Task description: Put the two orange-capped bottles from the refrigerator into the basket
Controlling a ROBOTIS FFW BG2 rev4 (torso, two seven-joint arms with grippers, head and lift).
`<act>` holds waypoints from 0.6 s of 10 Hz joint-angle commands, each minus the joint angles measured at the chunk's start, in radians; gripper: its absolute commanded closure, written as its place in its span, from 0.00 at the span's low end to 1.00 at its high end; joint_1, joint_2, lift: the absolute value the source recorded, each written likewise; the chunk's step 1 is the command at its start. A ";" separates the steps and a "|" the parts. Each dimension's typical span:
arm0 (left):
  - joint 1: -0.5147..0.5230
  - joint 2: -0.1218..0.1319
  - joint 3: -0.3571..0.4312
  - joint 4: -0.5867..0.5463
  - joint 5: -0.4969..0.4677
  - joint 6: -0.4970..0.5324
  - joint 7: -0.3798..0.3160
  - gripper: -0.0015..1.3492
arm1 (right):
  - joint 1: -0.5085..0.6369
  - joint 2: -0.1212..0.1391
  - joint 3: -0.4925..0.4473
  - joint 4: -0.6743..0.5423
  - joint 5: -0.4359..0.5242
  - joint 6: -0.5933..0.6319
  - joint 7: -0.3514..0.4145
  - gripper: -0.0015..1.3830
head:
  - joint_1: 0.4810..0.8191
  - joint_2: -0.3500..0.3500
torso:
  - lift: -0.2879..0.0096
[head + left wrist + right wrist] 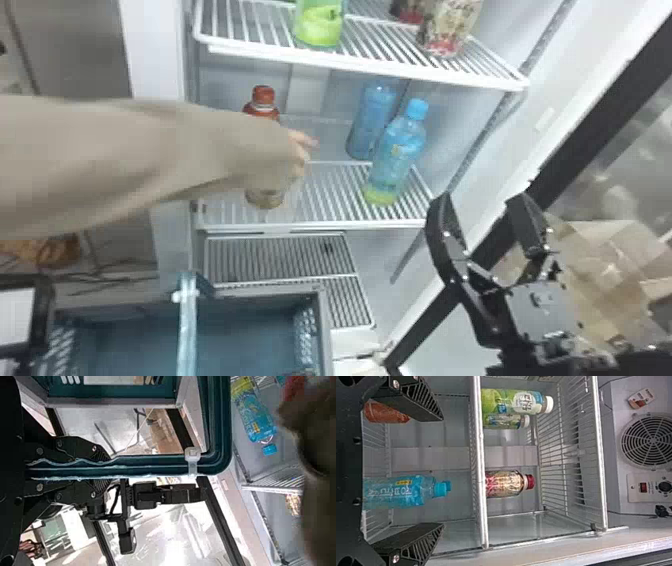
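Holds the handle (188, 330) of the basket (325, 335), cut off at the bottom of the head view, tight in the left tool (105, 467), and has the right tool (480, 200) wide apart by the refrigerator (155, 55). Shows an orange-capped bottle (264, 95) on the shelf (330, 195), mostly hidden behind a person's sleeve (150, 160); cannot tell if the hand (300, 152) touches it.

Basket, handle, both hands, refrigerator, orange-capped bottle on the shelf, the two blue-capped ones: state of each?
Basket: hanging by its handle
Handle: raised
Left hand: closed on the handle
Right hand: open, nothing between fingers
Refrigerator: open
Orange-capped bottle: upright, capped, partly hidden by a person's sleeve
Front blue-capped bottle: upright, capped
Rear blue-capped bottle: upright, capped
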 commanded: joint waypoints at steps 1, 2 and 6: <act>-0.003 0.000 0.004 0.000 0.000 0.014 0.000 0.85 | 0.000 0.000 0.000 0.000 0.001 0.028 0.000 0.08 | 0.63 0.00 | 0.00; -0.005 0.000 0.010 0.000 -0.004 0.026 0.000 0.85 | -0.002 0.000 0.000 0.000 0.005 0.030 0.000 0.08 | 0.63 0.00 | 0.00; -0.005 0.000 0.018 0.000 -0.008 0.073 0.000 0.85 | 0.000 0.000 -0.006 -0.005 0.007 0.067 0.000 0.08 | 0.63 0.00 | 0.00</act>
